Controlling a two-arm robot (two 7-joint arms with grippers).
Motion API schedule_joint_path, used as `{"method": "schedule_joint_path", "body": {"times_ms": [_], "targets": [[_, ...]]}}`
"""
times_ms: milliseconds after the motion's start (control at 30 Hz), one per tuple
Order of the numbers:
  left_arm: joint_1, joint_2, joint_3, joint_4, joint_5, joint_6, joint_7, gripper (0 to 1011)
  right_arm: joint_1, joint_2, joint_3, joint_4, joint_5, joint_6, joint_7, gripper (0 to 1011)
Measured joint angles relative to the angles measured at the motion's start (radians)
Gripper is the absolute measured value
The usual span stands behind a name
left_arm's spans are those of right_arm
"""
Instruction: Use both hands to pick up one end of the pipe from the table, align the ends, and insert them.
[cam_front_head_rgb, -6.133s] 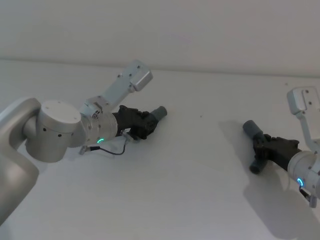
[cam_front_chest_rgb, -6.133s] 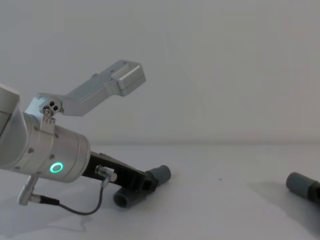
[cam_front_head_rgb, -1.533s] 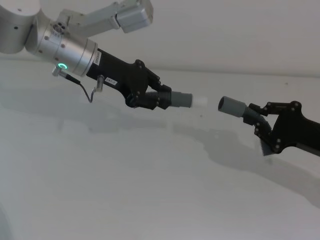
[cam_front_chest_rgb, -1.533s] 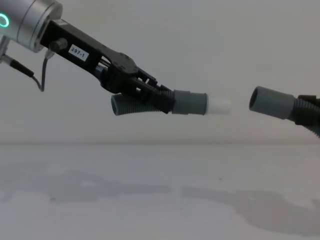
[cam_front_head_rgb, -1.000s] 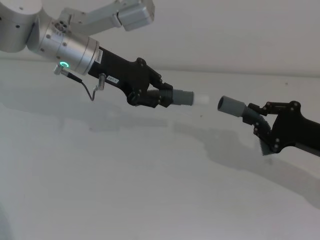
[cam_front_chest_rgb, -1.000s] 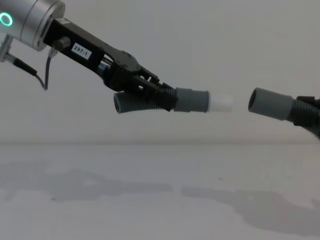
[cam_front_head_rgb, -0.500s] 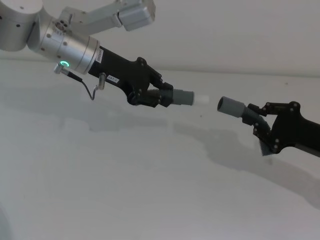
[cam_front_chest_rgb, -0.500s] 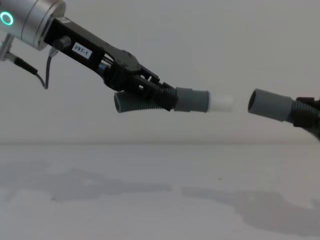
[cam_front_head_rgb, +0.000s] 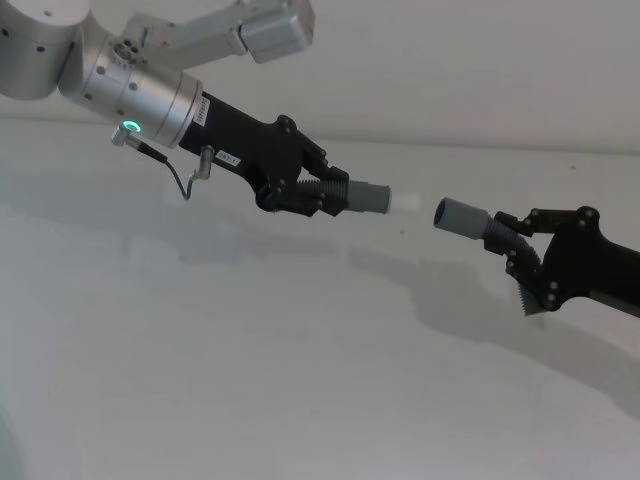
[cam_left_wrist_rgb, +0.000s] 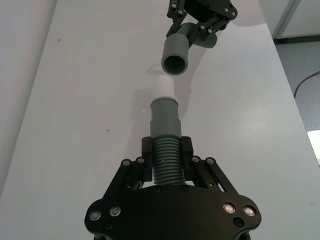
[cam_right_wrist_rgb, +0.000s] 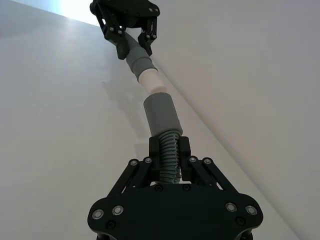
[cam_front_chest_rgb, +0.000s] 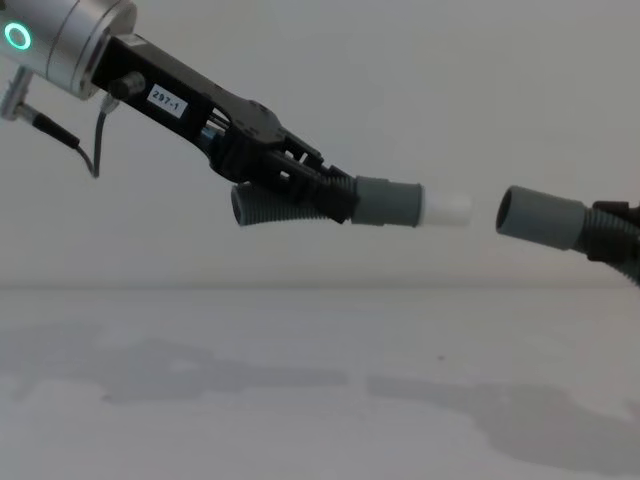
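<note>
Both pipe pieces hang in the air above the white table. My left gripper is shut on the ribbed part of the left pipe piece. Its grey cuff and white spigot tip point right. Over at the right, my right gripper is shut on the other ribbed pipe piece. That piece's open socket cuff faces the spigot. The two ends stand nearly in line, a small gap apart, not touching. From the left wrist, the hollow socket shows just beyond the spigot.
The table top lies bare below both arms, with only their shadows on it. A pale wall stands behind. In the left wrist view the table's edge runs along one side, with floor beyond.
Six seconds ago both pieces lay gripped on the table; they are now raised and facing each other. Over the last second the left piece edged slightly toward the socket.
</note>
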Motion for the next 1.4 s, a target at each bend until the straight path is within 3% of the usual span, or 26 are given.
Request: {"method": "schedule_joint_path", "body": {"times_ms": [1400], "targets": [[-0.03,-0.01,0.044,0.013,-0.029,-0.021,-0.016,322,0.02,0.023,-0.044,0.01,0.008,-0.002,-0.019,213]]}}
